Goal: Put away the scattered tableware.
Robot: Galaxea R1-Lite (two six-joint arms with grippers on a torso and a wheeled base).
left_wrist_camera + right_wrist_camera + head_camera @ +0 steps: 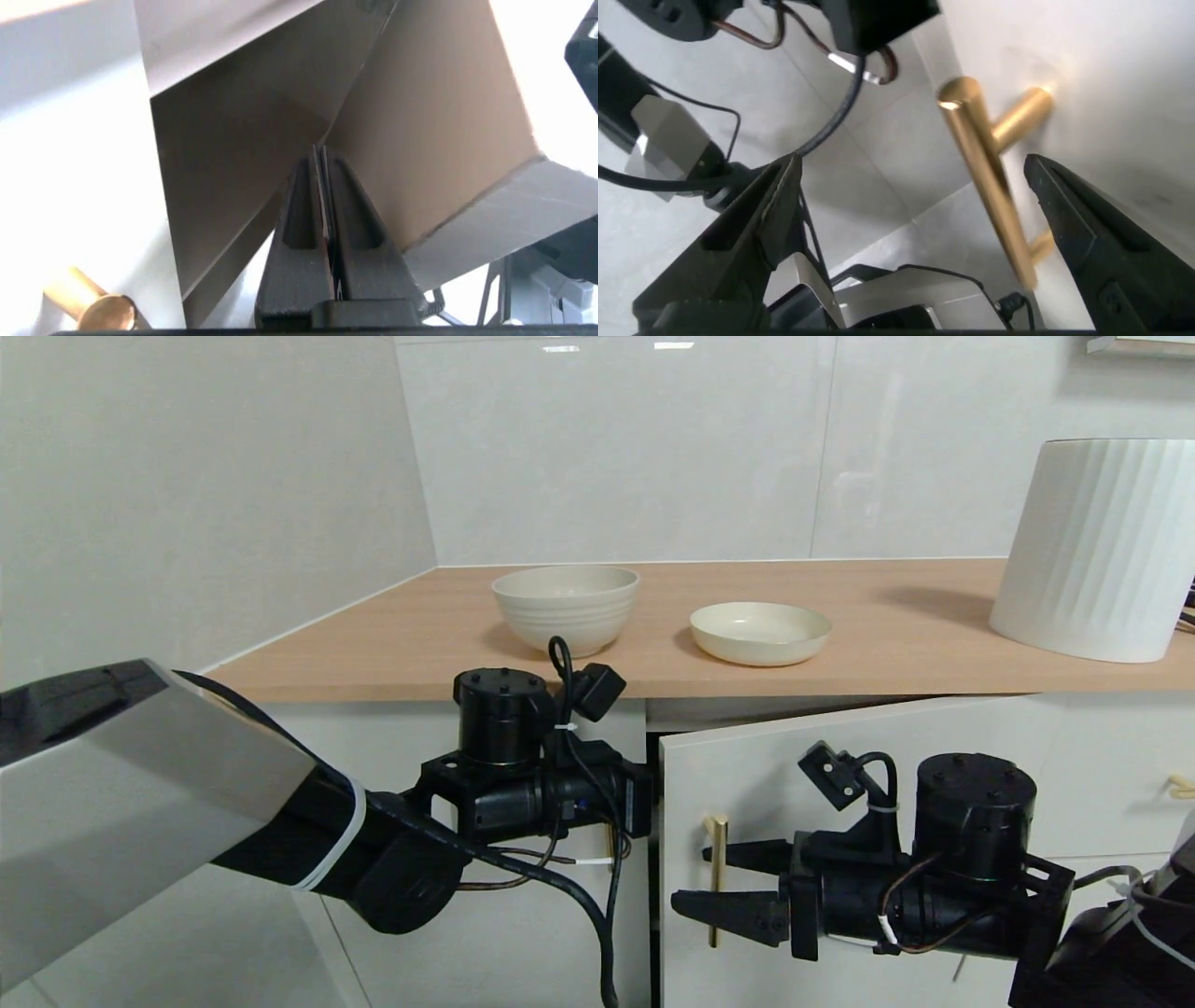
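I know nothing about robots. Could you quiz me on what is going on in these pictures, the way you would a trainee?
1. True or false: the right gripper is clamped shut on the brass handle of the cabinet door.
2. How many pieces of tableware sit on the countertop? A) one B) two C) three
3. Fill the gap: the left gripper has its jaws ___.

Key
1. False: its jaws stand open, one on each side of the handle.
2. B: a deep bowl and a shallow dish.
3. Shut.
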